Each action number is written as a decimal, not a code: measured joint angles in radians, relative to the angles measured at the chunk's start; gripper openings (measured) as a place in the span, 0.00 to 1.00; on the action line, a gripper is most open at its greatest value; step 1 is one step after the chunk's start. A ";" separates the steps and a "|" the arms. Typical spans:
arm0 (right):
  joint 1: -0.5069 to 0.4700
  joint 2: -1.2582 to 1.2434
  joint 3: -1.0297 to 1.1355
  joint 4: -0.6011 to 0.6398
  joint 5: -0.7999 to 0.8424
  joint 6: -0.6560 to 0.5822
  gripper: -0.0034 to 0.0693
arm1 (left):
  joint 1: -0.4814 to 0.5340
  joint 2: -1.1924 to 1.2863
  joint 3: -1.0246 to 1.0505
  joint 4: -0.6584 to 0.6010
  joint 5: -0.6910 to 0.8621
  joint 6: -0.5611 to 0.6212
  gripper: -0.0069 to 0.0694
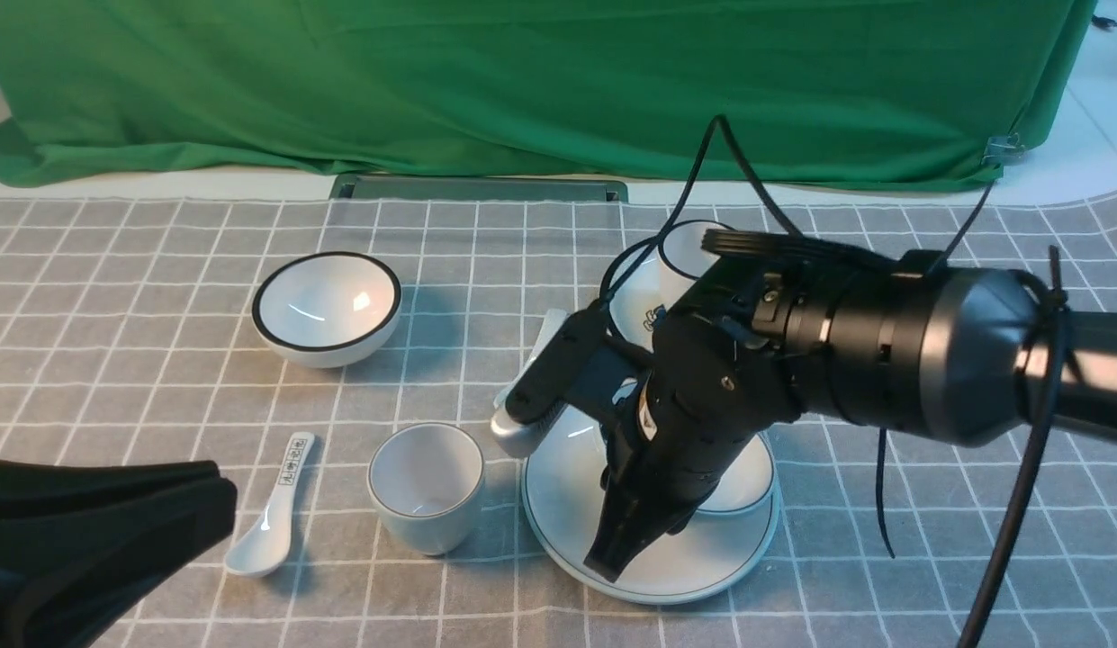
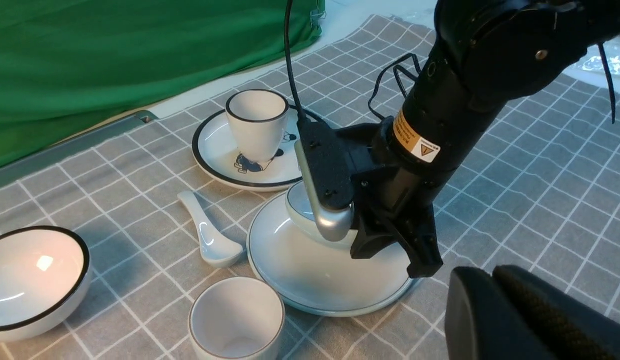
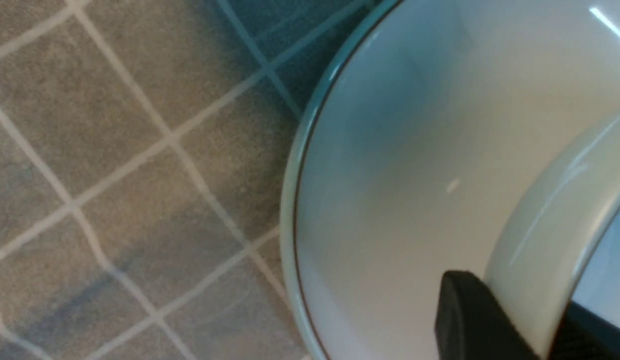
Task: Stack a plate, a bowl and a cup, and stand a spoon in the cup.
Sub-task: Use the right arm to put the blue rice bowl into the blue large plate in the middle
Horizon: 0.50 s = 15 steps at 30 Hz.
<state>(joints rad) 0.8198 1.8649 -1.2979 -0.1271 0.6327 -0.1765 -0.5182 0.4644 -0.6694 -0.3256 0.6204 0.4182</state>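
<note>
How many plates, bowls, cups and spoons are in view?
Plates: 2, thin-rimmed plate, cartoon plate
Bowls: 2, black-rimmed bowl, thin-rimmed bowl
Cups: 2, thin-rimmed cup, black-rimmed cup
Spoons: 2, plain spoon, lettered spoon
Total: 8

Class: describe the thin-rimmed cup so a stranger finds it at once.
Start at the large plain plate under the right arm. Just left of it stands a small handleless cup. Its rim line is thin and grey; the other cup, behind, has a bold black rim.
</note>
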 joint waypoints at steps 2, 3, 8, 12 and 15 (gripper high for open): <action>0.000 0.005 0.000 -0.001 -0.012 0.002 0.17 | 0.000 0.000 0.000 0.002 0.000 0.000 0.11; 0.000 0.009 0.000 -0.003 -0.016 0.003 0.17 | 0.000 0.000 0.000 0.006 0.002 0.000 0.11; 0.000 0.024 0.000 -0.010 -0.014 0.003 0.23 | 0.000 0.000 0.000 0.008 0.008 0.000 0.11; 0.000 0.034 0.000 0.003 -0.007 0.022 0.38 | 0.000 0.000 0.000 0.008 0.008 0.000 0.11; 0.001 0.031 0.000 0.054 -0.006 0.034 0.50 | 0.000 0.000 0.000 0.008 0.009 0.000 0.11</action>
<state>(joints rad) 0.8209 1.8962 -1.2979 -0.0732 0.6268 -0.1429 -0.5182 0.4644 -0.6694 -0.3171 0.6291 0.4182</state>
